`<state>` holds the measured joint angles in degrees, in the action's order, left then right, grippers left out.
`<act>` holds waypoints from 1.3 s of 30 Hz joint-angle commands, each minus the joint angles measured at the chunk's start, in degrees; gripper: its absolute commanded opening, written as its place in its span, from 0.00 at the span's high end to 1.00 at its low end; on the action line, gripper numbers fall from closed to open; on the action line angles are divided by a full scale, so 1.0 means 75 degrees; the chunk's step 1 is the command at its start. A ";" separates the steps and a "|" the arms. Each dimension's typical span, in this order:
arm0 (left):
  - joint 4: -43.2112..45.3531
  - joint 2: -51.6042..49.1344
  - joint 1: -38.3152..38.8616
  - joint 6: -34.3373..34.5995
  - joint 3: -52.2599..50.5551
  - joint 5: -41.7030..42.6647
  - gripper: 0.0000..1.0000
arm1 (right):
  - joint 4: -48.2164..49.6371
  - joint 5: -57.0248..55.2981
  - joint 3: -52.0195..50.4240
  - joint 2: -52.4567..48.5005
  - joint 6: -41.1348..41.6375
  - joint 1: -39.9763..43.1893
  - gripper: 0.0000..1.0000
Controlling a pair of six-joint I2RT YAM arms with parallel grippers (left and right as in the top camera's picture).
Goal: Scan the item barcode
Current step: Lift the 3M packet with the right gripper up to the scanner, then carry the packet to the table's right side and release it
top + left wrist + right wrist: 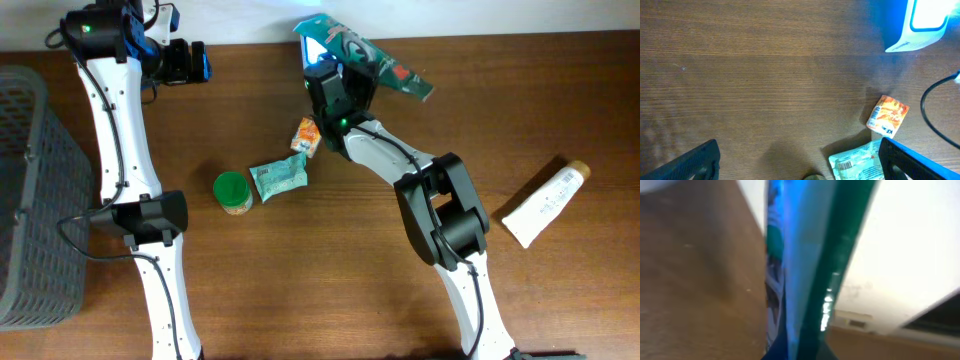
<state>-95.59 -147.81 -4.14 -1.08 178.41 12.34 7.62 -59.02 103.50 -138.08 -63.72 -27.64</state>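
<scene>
A green snack packet (372, 58) is held up over the far edge of the table, with my right gripper (336, 80) shut on its lower edge. Blue light falls on the packet's left end. The right wrist view has the packet (805, 270) filling the middle, edge-on and blurred, rising from the gripper (796, 352). My left gripper (187, 62) hovers at the far left with nothing in it. Seen from the left wrist, this gripper (800, 165) is wide open over bare wood. A blue-lit white shape (917, 22) shows at the top right of that view.
An orange sachet (306, 137), a teal packet (279, 178) and a green-lidded jar (233, 192) lie mid-table. A white tube (545, 203) lies at the right. A grey basket (30, 200) stands at the left edge. A black cable (932, 115) curls at the right.
</scene>
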 commanded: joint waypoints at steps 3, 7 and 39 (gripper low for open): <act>-0.0012 -0.0050 -0.0006 -0.0032 0.0125 -0.0020 0.01 | 0.0530 -0.0886 0.0125 -0.0012 -0.0854 -0.0047 0.96; -0.0012 -0.0050 -0.0006 -0.0032 0.0125 -0.0020 0.01 | 0.0527 -0.0909 0.0125 -0.0012 -0.0851 -0.0117 0.96; -0.0012 -0.0050 -0.0006 -0.0032 0.0125 -0.0020 0.01 | -0.5383 0.2014 0.0125 0.3850 0.4669 -0.0662 0.96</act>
<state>-95.61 -147.81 -4.14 -1.08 178.41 12.34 -26.24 -56.16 104.12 -116.71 -45.58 -32.08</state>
